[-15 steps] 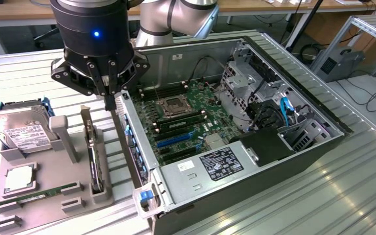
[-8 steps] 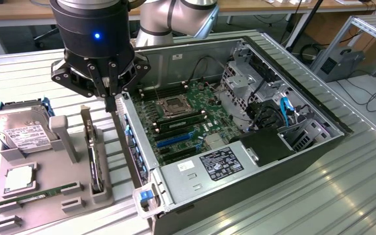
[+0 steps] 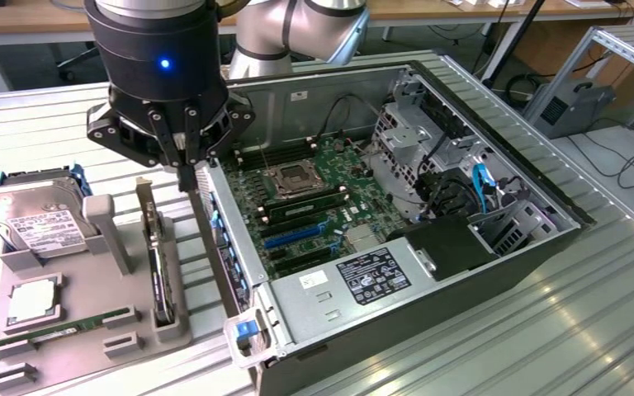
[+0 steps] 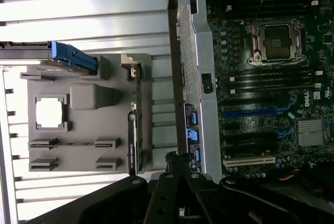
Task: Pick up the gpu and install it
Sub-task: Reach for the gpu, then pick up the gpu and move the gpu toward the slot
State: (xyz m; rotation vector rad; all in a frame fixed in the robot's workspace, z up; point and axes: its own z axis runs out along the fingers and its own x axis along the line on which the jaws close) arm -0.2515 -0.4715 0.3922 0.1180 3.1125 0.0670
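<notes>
The gpu (image 3: 159,268) stands edge-on in a slot of the grey holder (image 3: 75,346), a thin dark strip with its silvery bracket end toward the back. In the wrist view the gpu (image 4: 134,130) runs along the holder's (image 4: 88,96) edge nearest the computer case. My gripper (image 3: 189,172) hangs above the gap between the holder and the case wall, just to the exterior view's right of the card's bracket end. Its fingers are shut together with nothing between them. In the wrist view the gripper (image 4: 172,160) is over the case's rear wall.
The open computer case (image 3: 482,247) lies on its side with the motherboard (image 3: 306,206) and blue card slots (image 3: 295,235) exposed. The holder also carries a hard drive (image 3: 36,219), a processor chip (image 3: 33,301) and a green RAM stick (image 3: 42,337). Ribbed metal table all round.
</notes>
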